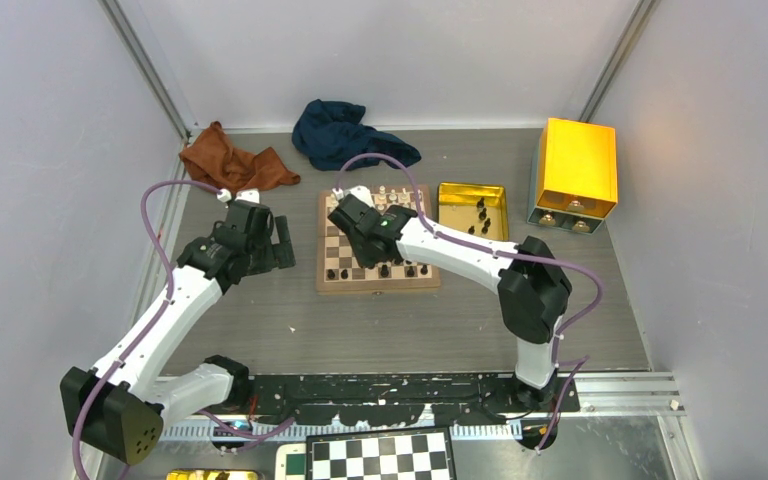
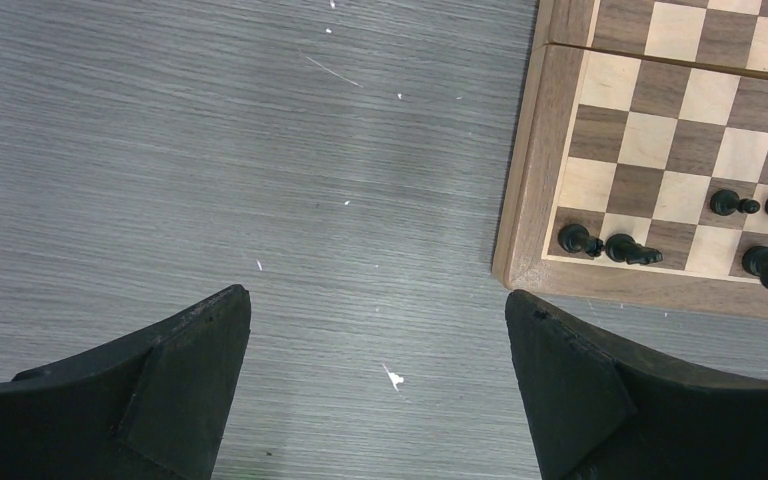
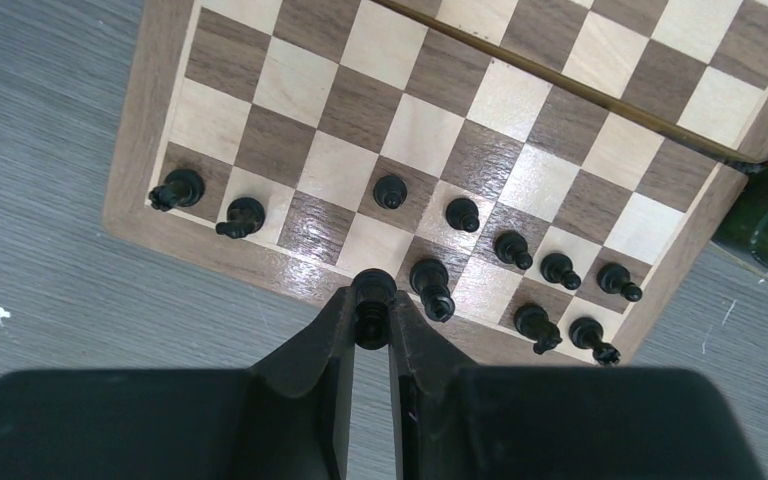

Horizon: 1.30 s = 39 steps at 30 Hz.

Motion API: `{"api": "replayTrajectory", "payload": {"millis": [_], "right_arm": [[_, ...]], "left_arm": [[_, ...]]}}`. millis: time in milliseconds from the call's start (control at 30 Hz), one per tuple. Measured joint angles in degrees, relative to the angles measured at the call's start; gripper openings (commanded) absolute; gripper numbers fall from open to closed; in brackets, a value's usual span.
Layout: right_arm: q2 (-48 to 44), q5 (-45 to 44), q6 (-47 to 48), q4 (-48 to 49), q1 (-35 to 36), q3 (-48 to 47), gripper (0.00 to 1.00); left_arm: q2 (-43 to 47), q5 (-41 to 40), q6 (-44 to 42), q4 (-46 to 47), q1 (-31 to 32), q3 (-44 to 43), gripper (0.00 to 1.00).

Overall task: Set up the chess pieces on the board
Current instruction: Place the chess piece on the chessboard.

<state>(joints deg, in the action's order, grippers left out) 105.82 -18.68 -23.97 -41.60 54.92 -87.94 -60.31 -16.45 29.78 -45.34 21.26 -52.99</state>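
Bottom centre of the right wrist view: the right fingers (image 3: 332, 335) are clamped on an upright black chess piece (image 3: 372, 292), seemingly just above the board (image 3: 138, 140) at its near rim, with empty back-row squares directly ahead. The left fingers (image 2: 195, 345) stand apart over the table (image 2: 210, 150), beside the board's left rim.

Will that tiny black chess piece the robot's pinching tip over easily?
Probably. The black piece looks slim and tall for its base, so a nudge might topple it. It's tiny in the right gripper, so likely very light. The board looks glossy, so it may slide.
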Motion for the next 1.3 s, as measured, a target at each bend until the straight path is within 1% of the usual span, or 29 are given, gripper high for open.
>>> {"api": "replayTrajectory", "payload": {"millis": [167,733,1300], "right_arm": [[1.07,0.83,0.02,1.25,0.0,1.84,0.01],[3.8,2.05,0.13,3.89,0.0,2.43,0.01],[4.09,2.32,0.31,5.42,-1.16,4.28,0.01]], "left_arm": [[0.0,0.0,0.0,0.0,0.0,0.0,0.99],[-0.09,-0.02,-0.04,0.0,0.0,0.0,0.99],[-0.76,-0.02,-0.07,0.0,0.0,0.0,0.99]]}}
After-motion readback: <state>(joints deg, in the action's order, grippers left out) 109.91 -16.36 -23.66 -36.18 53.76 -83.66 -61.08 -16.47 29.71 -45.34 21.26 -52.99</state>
